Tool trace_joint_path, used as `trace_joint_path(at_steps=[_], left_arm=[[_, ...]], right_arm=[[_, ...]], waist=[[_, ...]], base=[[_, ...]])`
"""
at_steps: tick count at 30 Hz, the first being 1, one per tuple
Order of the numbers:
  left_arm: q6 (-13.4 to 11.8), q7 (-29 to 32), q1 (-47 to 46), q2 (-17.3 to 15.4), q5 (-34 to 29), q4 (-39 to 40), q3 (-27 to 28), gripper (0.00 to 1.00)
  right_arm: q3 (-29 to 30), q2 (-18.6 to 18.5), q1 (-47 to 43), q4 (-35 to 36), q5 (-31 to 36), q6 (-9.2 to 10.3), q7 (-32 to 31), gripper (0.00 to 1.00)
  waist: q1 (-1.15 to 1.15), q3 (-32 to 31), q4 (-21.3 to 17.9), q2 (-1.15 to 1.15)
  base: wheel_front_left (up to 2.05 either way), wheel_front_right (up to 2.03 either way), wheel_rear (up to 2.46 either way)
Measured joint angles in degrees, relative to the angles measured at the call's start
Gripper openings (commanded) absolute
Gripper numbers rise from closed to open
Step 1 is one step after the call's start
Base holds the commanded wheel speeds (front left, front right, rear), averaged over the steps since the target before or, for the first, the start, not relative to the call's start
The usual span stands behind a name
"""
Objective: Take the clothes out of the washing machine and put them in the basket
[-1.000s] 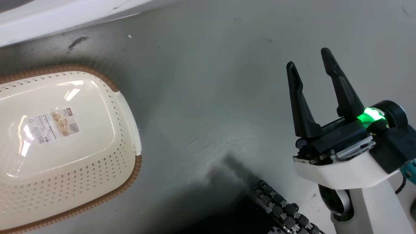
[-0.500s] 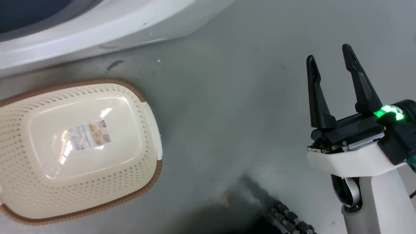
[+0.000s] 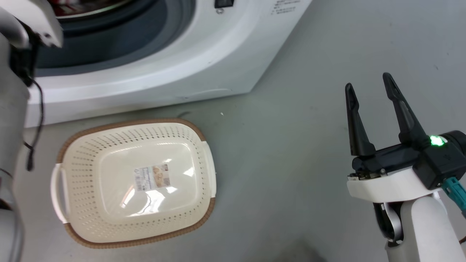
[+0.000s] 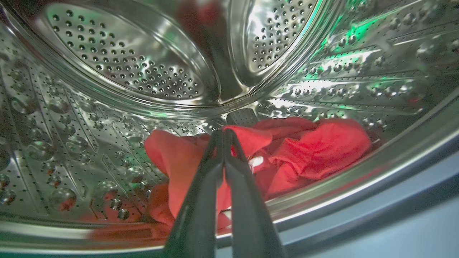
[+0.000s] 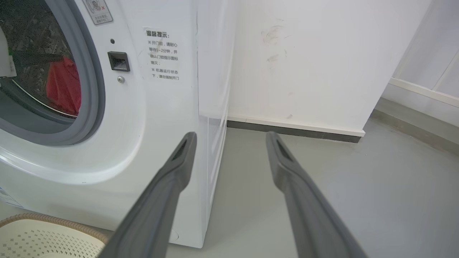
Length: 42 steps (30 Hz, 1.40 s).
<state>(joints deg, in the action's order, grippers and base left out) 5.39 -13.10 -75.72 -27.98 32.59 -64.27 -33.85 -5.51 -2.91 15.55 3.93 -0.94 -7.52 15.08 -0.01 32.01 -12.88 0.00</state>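
Note:
Inside the washing machine's (image 3: 204, 54) steel drum (image 4: 136, 71) lie the bright red clothes (image 4: 315, 150), bunched at the bottom. My left gripper (image 4: 223, 132) is inside the drum, its fingers pressed together on a fold of the red fabric, which hangs from the tips. Through the round opening, the right wrist view shows the same red clothes (image 5: 62, 89). The cream basket (image 3: 120, 123) sits on the floor in front of the machine, holding only a label sticker. My right gripper (image 3: 367, 82) hovers open over the floor to the right of the basket, holding nothing.
My pale left forearm (image 3: 11, 109) with a dangling cable runs up the left edge toward the machine's opening. A white wall (image 5: 304, 64) with a dark skirting stands right of the machine (image 5: 157, 107). Grey floor (image 3: 291, 153) lies between basket and right gripper.
The head camera has tilted up: the basket slid down and right in the picture, and the machine's front and my left forearm came into view. The right gripper stays open.

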Motion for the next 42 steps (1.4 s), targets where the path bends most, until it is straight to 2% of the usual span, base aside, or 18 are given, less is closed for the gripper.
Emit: trace_joint_path(at_steps=[4, 7, 15, 23, 33, 42], left_arm=[[-0.2, -1.6, 5.0, 2.3, 0.5, 1.6, 0.3, 0.0], [-1.3, -1.8, 8.9, 3.1, 0.4, 5.4, 1.4, 0.0], [-6.1, -1.9, 22.6, 3.6, -4.4, 26.7, 8.4, 0.0], [-8.1, -1.9, 35.3, 4.9, -10.1, 45.4, 14.2, 0.0], [-8.9, -1.7, 46.4, 4.1, -13.2, 62.6, 16.0, 0.0], [-10.7, 4.4, 56.4, 1.6, -12.5, 73.5, 14.7, 0.0]], right_arm=[[0.3, 0.0, -0.7, -0.9, 0.5, 0.0, 0.0, 1.0], [0.1, 0.0, -1.7, -1.4, 0.6, 0.0, 0.0, 1.0], [0.2, 0.0, -3.4, -3.0, 1.4, 0.0, 0.0, 1.0], [0.6, 0.0, -5.6, -4.3, 1.5, 0.0, 0.0, 1.0], [1.6, 0.0, -7.8, -5.3, 1.6, 0.0, 0.0, 1.0], [2.7, 0.0, -8.9, -5.2, 1.6, 0.0, 0.0, 1.0]], waist=[[0.0, -3.3, 1.8, 0.0], [0.0, -5.7, 2.9, 0.0], [0.0, -11.4, 5.4, 0.0], [0.0, -17.0, 7.1, 0.0], [0.0, -22.7, 9.3, 0.0], [0.0, -24.5, 10.6, 0.0]], base=[[0.0, 0.0, 0.0], [0.0, 0.0, 0.0], [0.0, 0.0, 0.0], [0.0, 0.0, 0.0], [0.0, 0.0, 0.0], [0.0, 0.0, 0.0]])
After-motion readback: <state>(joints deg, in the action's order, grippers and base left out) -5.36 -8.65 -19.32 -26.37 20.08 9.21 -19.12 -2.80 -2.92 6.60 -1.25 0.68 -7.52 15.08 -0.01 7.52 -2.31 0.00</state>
